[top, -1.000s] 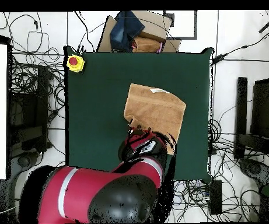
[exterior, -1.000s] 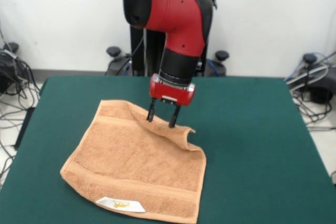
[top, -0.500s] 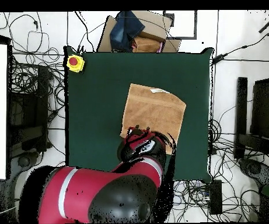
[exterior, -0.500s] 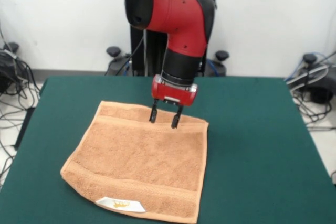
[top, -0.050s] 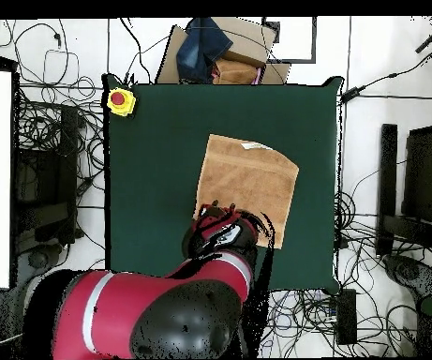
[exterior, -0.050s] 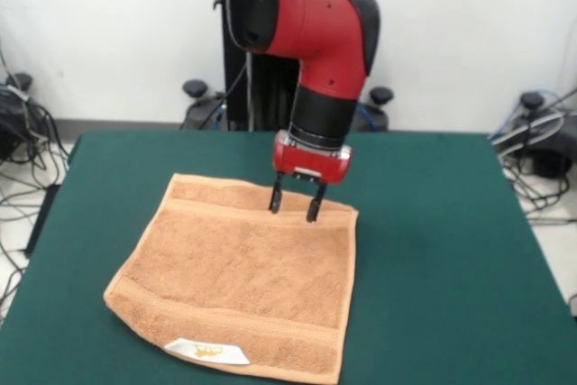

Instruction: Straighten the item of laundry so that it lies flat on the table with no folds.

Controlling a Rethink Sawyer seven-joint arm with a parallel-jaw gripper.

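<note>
I see the towel (exterior, -0.050s: 239, 277) lying spread out on the dark green desk (exterior, -0.050s: 451, 250), orange-tan terry, roughly square and turned a little askew to the desk's edges. It looks flat, with no raised fold showing; woven border bands run along its far and near ends. A white label (exterior, -0.050s: 207, 351) with yellow print sits on the near edge in the front view. From overhead the towel (top, -0.050s: 248, 175) lies right of the desk's middle, well inside the desk (top, -0.050s: 154, 169) on every side.
</note>
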